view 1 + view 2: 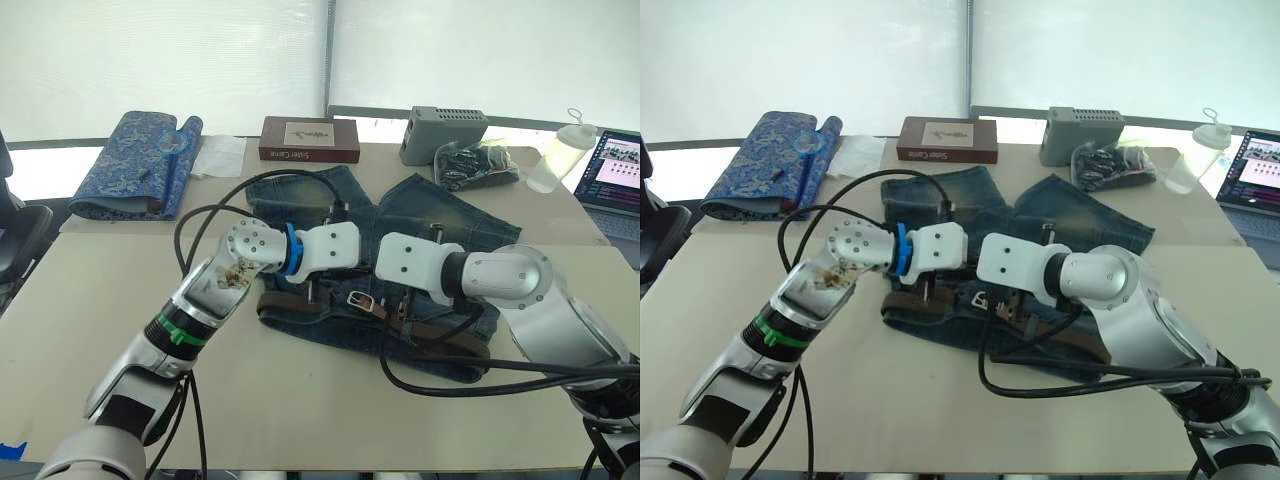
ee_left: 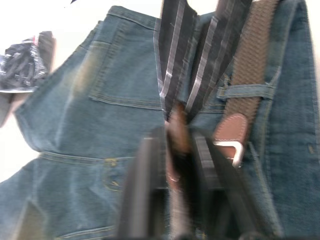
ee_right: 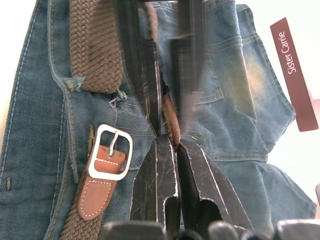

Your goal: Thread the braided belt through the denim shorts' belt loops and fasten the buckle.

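Left eye view takes in the desk (image 1: pixel 90 300), and across its middle lie the denim shorts (image 1: pixel 450 215), waistband toward the near edge and legs spread toward the far edge. Along that waistband runs the braided belt (image 1: pixel 450 335), dark brown, with its silver buckle (image 1: pixel 361 300) lying near the middle of the waist. In the right wrist view the belt passes under one of the belt loops (image 3: pixel 75 82), and the buckle sits just beside the leather tab that ends the braid.

Both arms meet over the waistband. The left gripper (image 2: pixel 181 145) has its fingers drawn close around a thin brown leather strip, the belt's tip, it seems. The right gripper (image 3: pixel 169 135) pinches the same strip from the opposite side, its fingers nearly together, just beside the buckle.

Along the far edge sit a blue patterned fabric roll (image 1: pixel 135 160) at the left, a book (image 1: pixel 309 139), a grey box (image 1: pixel 443 133), a plastic bottle (image 1: pixel 558 155) and a laptop (image 1: pixel 617 175) at the right corner.
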